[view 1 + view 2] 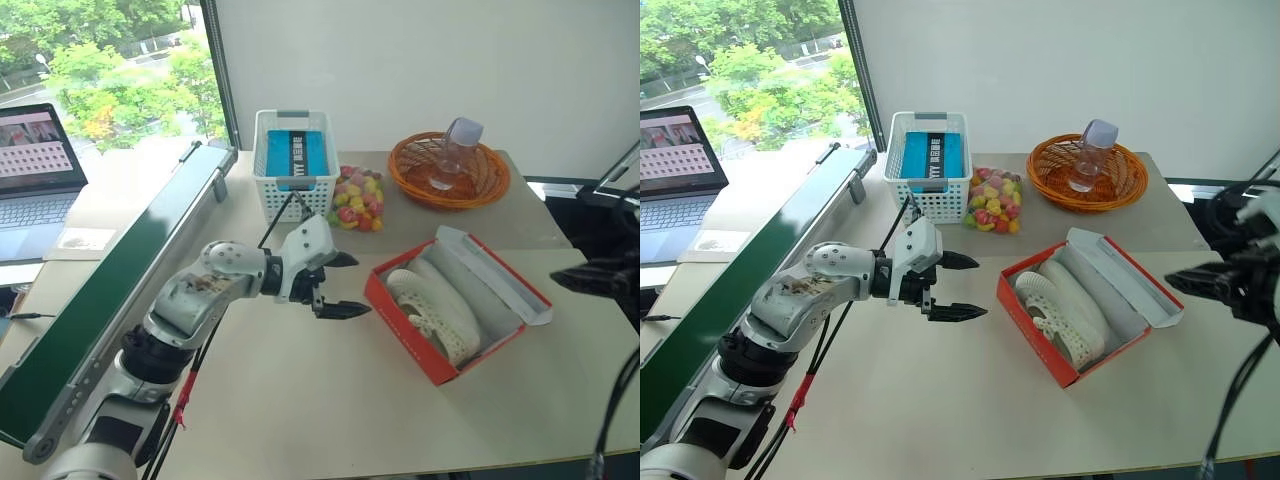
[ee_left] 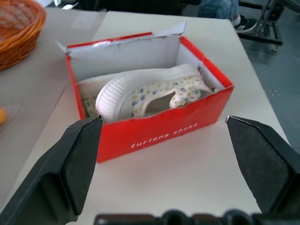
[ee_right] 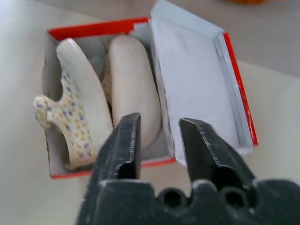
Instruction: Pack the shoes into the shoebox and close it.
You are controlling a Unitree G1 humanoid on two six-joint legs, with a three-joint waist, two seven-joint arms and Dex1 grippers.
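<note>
With both shoes (image 1: 437,303) lying inside the shoebox (image 1: 402,330) at centre-right and its lid flopped open, I hold my left gripper (image 1: 340,285) spread wide beside it, my right gripper (image 3: 159,136) empty with fingers nearly together, presumably ready for closing.
</note>
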